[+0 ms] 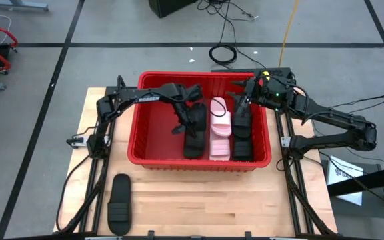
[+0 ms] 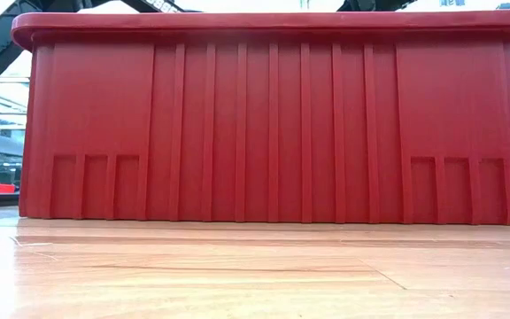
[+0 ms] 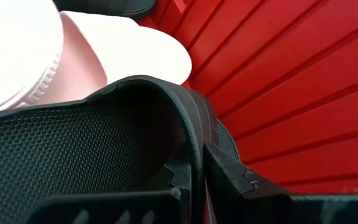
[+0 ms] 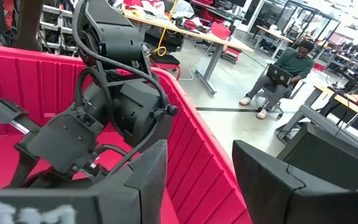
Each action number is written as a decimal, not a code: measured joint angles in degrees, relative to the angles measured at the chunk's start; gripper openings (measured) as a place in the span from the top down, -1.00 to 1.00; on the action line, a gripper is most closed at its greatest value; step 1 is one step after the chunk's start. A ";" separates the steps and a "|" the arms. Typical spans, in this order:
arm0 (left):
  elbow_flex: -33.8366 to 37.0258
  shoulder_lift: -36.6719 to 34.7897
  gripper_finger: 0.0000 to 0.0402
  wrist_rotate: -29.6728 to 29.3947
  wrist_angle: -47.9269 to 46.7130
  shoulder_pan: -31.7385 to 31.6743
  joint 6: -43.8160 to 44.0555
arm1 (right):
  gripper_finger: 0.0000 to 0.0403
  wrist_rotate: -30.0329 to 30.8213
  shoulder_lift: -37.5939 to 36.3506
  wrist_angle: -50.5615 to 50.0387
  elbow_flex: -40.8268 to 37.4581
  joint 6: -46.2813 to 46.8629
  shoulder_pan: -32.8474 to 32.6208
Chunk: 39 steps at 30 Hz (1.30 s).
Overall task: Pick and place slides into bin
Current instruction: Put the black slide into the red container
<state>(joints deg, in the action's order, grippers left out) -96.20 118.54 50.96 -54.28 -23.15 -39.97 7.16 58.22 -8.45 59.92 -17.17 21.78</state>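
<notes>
The red bin [image 1: 139, 120] stands mid-table; its near wall fills the low view [image 2: 273, 124]. In it lie a black slide [image 1: 193, 139], a pale pink slide [image 1: 220, 130] and another black slide [image 1: 243, 130], side by side. One more black slide [image 1: 120, 203] lies flat on the table in front of the bin's left end. My left gripper [image 1: 183, 127] reaches down into the bin and is shut on the left black slide [image 3: 73, 149]. My right gripper [image 4: 197, 180] is open and empty, above the bin's far right corner [image 1: 243, 93]. My left gripper pinches a raised dark edge of the black slide [image 3: 194, 149] between its two fingers, one finger [image 3: 123, 208] on the textured inner face and one [image 3: 241, 183] on the outer side. Strap or sole, I cannot tell. The slide sits against the pink slide [image 3: 123, 56].
The bin's walls [image 3: 291, 93] stand close around my left gripper. The left arm [image 4: 117, 106] shows close in front of my right gripper. Bare wooden table [image 1: 199, 207] lies in front of the bin. A person [image 4: 284, 68] sits far off in the room.
</notes>
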 joint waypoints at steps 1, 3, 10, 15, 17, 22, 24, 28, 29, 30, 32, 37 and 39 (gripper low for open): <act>0.00 0.00 0.85 0.02 0.00 0.11 0.00 | 0.15 0.00 0.00 0.00 0.00 0.00 0.00; 0.00 0.00 0.85 0.03 0.02 0.46 0.23 | 0.15 0.00 0.00 0.00 0.00 0.00 0.00; 0.00 0.00 0.85 -0.14 0.03 0.86 2.93 | 0.15 0.00 0.00 0.00 0.00 0.02 -0.02; 0.02 0.00 0.84 -3.23 0.22 1.02 4.98 | 0.15 -0.17 0.00 0.00 0.00 0.02 -0.13; 0.02 0.00 0.84 -3.21 0.22 1.05 6.41 | 0.15 -0.73 0.00 0.00 0.00 0.02 -0.13; 0.04 0.00 0.84 -3.22 0.20 1.82 7.99 | 0.15 -3.29 0.00 0.00 0.00 0.05 -0.13; 0.04 0.00 0.82 -3.23 0.20 2.26 8.33 | 0.15 -3.51 0.00 0.00 0.00 0.05 -0.13; 0.04 0.00 0.69 -3.45 0.44 3.21 8.92 | 0.15 -3.50 0.00 0.00 0.00 0.05 -0.13; 0.04 0.00 0.65 -3.51 0.46 3.43 9.01 | 0.15 -3.58 0.00 0.00 0.00 0.05 -0.13; 0.04 0.00 0.60 -3.99 0.46 3.61 9.10 | 0.15 -4.08 0.00 0.00 0.00 0.11 -0.13; 0.04 0.00 0.51 -4.23 0.59 3.85 9.74 | 0.15 -4.44 0.00 0.00 0.00 0.45 -0.13; 0.04 -0.07 0.33 -8.35 0.55 4.22 10.54 | 0.15 -4.46 0.00 0.00 -0.02 0.48 -0.13; 0.04 -0.07 0.27 -9.05 0.59 4.13 10.78 | 0.15 -4.46 0.00 0.00 -0.02 0.54 -0.13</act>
<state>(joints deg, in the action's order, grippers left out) -96.16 118.48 41.91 -53.69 -19.03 -29.19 2.70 58.22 -8.45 59.90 -16.63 21.65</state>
